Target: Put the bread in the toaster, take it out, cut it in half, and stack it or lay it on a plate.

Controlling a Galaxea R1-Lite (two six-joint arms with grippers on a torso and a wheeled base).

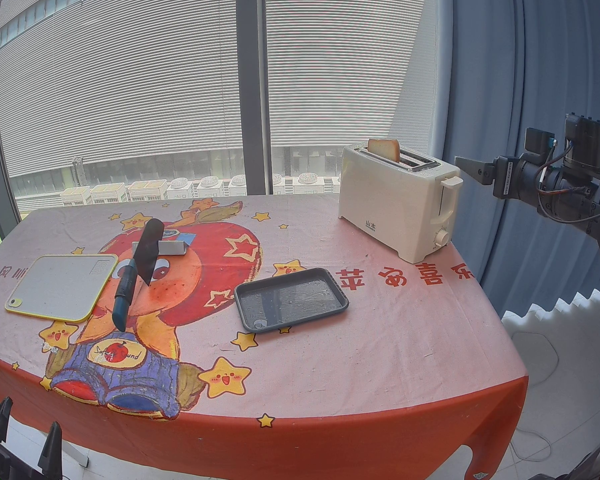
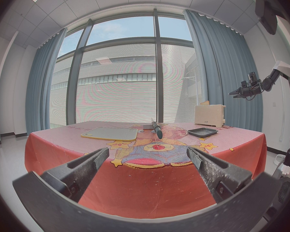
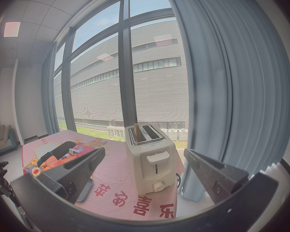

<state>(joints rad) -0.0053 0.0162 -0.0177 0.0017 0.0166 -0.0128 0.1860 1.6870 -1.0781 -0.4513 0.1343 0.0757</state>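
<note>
Bread (image 1: 384, 149) pokes from the toaster (image 1: 397, 201), right of centre. The right gripper (image 3: 143, 152), spread wide at the right edge, might crush the slice or shove the toaster. The left gripper (image 2: 148, 152) hangs released, lower left.

A table (image 1: 393, 341) draped in a pink and red cloth, printed with a cartoon apple figure, stars and red characters, is seen across the lower part of the head view. A cream toaster (image 1: 397, 201) is stood at the upper right of its top, a dark rectangular tray (image 1: 291, 299) is laid near the centre, and a pale cutting board (image 1: 61, 287) with a yellow-green edge is laid at the left. Just right of the board, a dark knife (image 1: 133, 271) is propped with its blade end at a small grey block (image 1: 170, 247).
</note>
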